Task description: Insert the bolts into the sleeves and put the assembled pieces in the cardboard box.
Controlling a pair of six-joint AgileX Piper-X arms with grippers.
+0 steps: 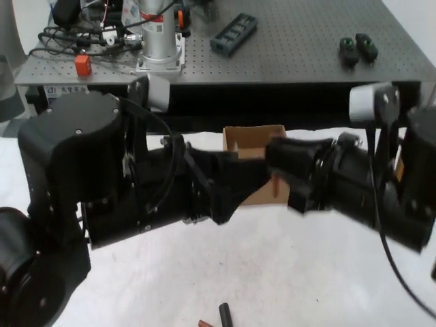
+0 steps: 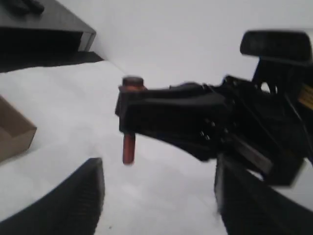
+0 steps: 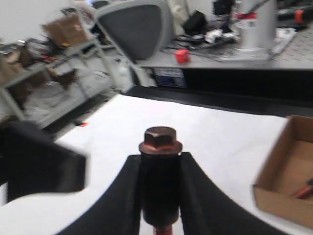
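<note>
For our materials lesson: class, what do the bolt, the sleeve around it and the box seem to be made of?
Bolt: likely metal, coppery sheen, hexagonal head. Sleeve: matte black, plastic or rubber perhaps; unclear. Box: brown cardboard, dull, raw cut edges.

White bench: cardboard box, black sleeve, bolt.

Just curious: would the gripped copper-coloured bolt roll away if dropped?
The bolt looks like metal, so probably stiff and heavy for its size. Its round shank might roll, but the wider head would likely curve it.
</note>
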